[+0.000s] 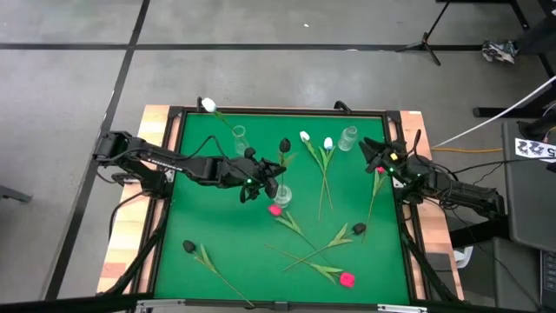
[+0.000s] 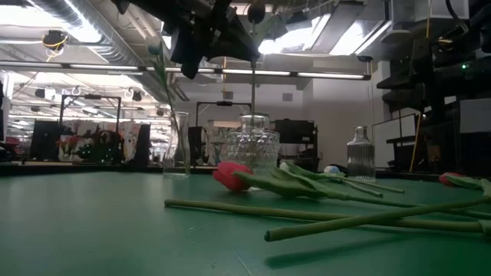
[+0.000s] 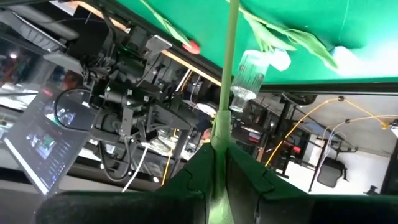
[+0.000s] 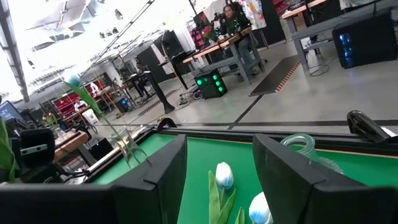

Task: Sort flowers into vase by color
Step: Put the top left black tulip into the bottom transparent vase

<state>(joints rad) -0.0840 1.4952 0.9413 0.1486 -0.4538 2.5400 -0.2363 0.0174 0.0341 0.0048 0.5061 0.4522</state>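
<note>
Green felt covers the table (image 1: pixel 217 235), framed by a dark rim. From the left side, the left arm stretches across toward the middle, its left gripper (image 1: pixel 271 181) poised above the centre glass vase (image 1: pixel 282 196). Its fingers pinch the green stem of a black tulip (image 1: pixel 285 145), whose stem points down at the vase mouth. The right arm sits folded at the right edge, its right gripper (image 1: pixel 372 155) hovering near the far right vase (image 1: pixel 348 138) with fingers spread and nothing between them. Two white tulips (image 1: pixel 315 139) lie just ahead of it. Pink tulips (image 1: pixel 347 279) and other black ones lie scattered on the nearer felt. A third vase (image 1: pixel 239 136), far left, holds a white tulip (image 1: pixel 208 105).
</note>
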